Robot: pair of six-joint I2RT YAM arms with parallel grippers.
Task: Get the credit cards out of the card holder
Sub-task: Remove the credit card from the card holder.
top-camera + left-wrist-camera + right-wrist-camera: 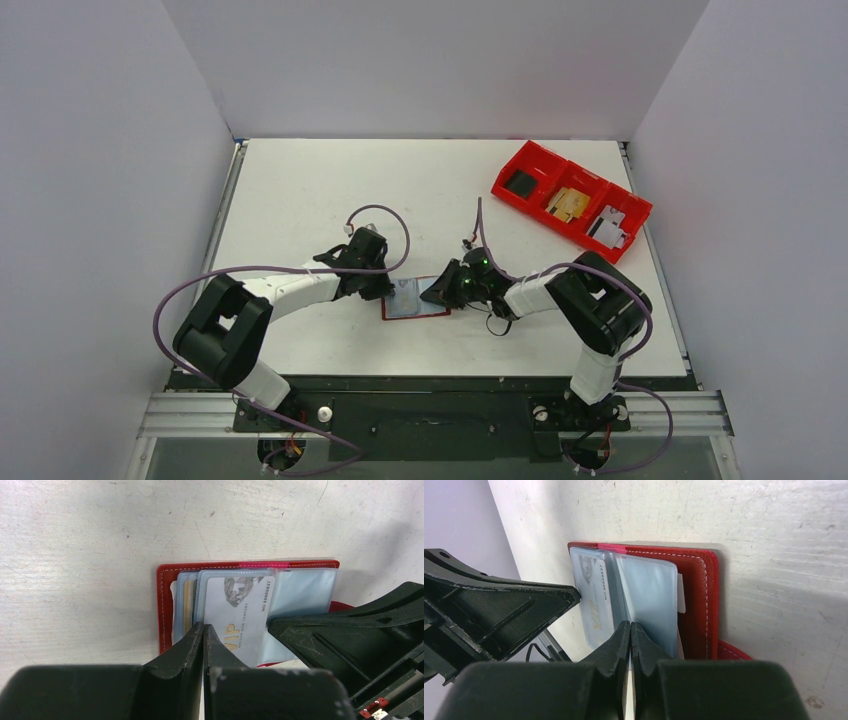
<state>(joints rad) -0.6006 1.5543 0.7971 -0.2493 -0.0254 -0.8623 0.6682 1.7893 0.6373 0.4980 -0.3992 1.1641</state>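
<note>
Two grippers are set against the open card holder (416,300), which lies flat on the table (300,200) between them. At its left edge the left gripper (205,630) is seen with jaws pressed together over the near rim of the clear sleeves (305,590); whether anything is pinched cannot be told. The credit cards (240,615) are lodged in those sleeves inside the card holder, a pale one marked VIP foremost. At its right edge the right gripper (630,627) is likewise closed tight at a sleeve's rim. The card holder is best pinned on one side while only a card's exposed edge, not the plastic, is nipped and drawn straight out
</note>
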